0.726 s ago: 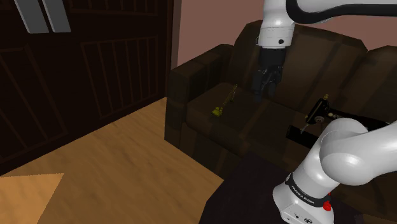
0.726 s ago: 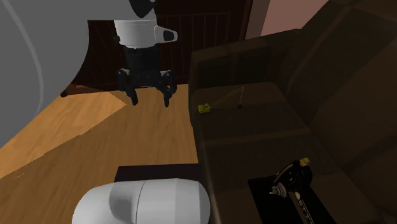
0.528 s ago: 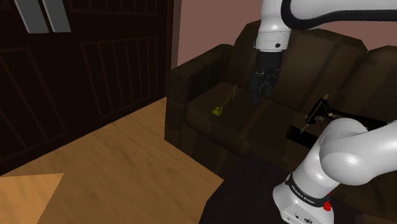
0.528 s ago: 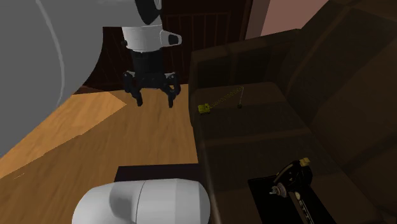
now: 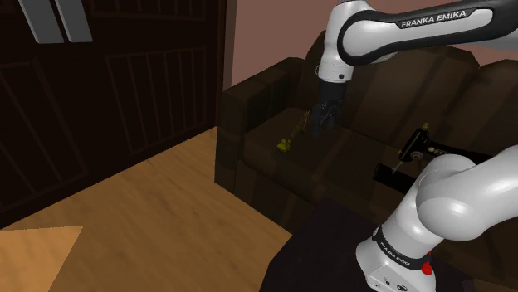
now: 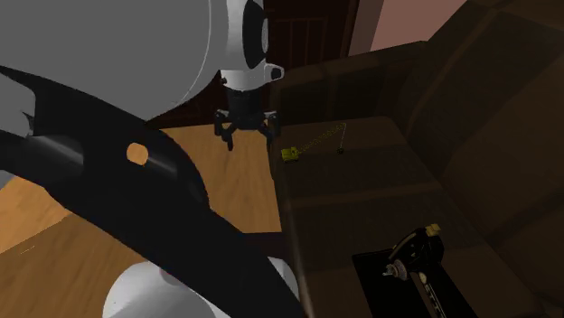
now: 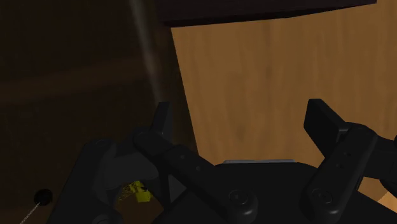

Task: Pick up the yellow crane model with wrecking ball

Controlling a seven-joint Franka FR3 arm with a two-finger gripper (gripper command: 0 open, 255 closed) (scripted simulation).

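A: Where's the yellow crane model (image 5: 285,144)?

B: On the seat of the dark brown sofa (image 5: 249,162), at the end by the armrest. Its yellow base sits near the seat's front edge and the thin boom slants up from it. In the second exterior view the small dark ball (image 6: 341,151) shows just under the boom's far end.

A: And the claw (image 5: 320,124)?

B: Up in the air, pointing down. In the shoulder view it is just right of the boom's top, not touching it. Its fingers (image 6: 230,140) stand wide apart with nothing between them.

A: What does the wrist view give?

B: The wooden floor (image 7: 254,76) shows through the gap between the fingers, and the sofa's dark edge runs beside one of them. The crane's yellow base peeks out low beside that finger — outside the gap.

A: Anything else on the sofa?

B: A black sewing machine (image 5: 419,143) on a black base, at the seat's other end — well apart from the crane.
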